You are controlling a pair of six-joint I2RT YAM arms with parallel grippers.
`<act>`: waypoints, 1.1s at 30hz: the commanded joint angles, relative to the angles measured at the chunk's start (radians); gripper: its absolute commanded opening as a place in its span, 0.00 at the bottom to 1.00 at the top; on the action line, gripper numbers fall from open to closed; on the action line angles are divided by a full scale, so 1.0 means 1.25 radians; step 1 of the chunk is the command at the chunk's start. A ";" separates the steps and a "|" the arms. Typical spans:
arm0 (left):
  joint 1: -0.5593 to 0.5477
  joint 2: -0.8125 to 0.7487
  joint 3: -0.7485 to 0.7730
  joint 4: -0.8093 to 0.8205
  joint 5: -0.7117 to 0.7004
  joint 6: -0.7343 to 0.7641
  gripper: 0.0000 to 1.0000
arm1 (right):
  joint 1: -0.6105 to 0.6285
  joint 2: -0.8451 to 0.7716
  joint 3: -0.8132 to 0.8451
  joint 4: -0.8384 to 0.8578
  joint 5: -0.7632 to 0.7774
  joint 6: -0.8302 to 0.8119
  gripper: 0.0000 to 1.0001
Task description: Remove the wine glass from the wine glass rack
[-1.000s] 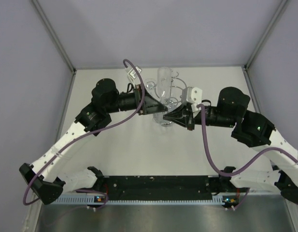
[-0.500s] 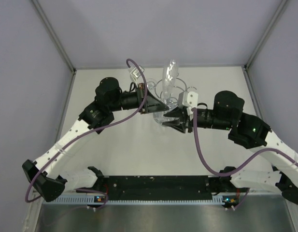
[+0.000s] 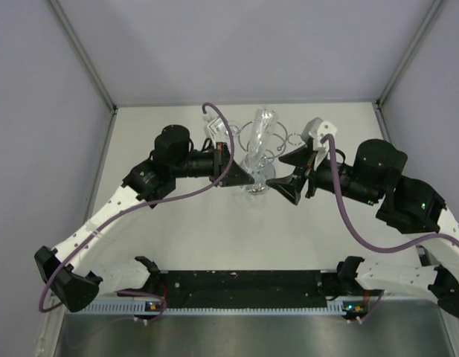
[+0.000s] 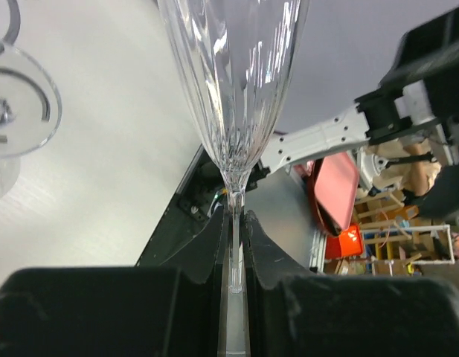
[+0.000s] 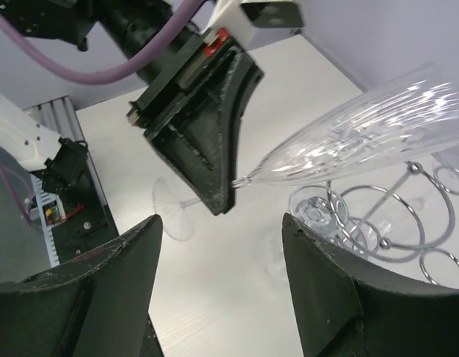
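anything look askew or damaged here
The wine glass is askew: clamped by its stem in the left gripper, it tilts with its bowl toward the wine glass rack. No breakage or spill shows.

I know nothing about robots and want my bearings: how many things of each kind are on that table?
arms: 2
glass: at least 2
rack: 1
Total: at least 5
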 commanded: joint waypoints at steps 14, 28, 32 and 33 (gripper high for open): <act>-0.001 -0.169 -0.202 -0.192 0.149 0.378 0.00 | -0.092 0.187 0.400 -0.324 0.058 0.181 0.62; -0.001 -0.349 -0.305 -0.126 0.219 0.460 0.00 | -0.189 0.270 0.367 -0.305 -0.293 0.250 0.58; -0.001 -0.369 -0.320 -0.126 0.211 0.461 0.00 | -0.189 0.279 0.357 -0.296 -0.344 0.258 0.57; -0.001 -0.372 -0.325 -0.123 0.212 0.460 0.00 | -0.189 0.279 0.355 -0.289 -0.362 0.260 0.57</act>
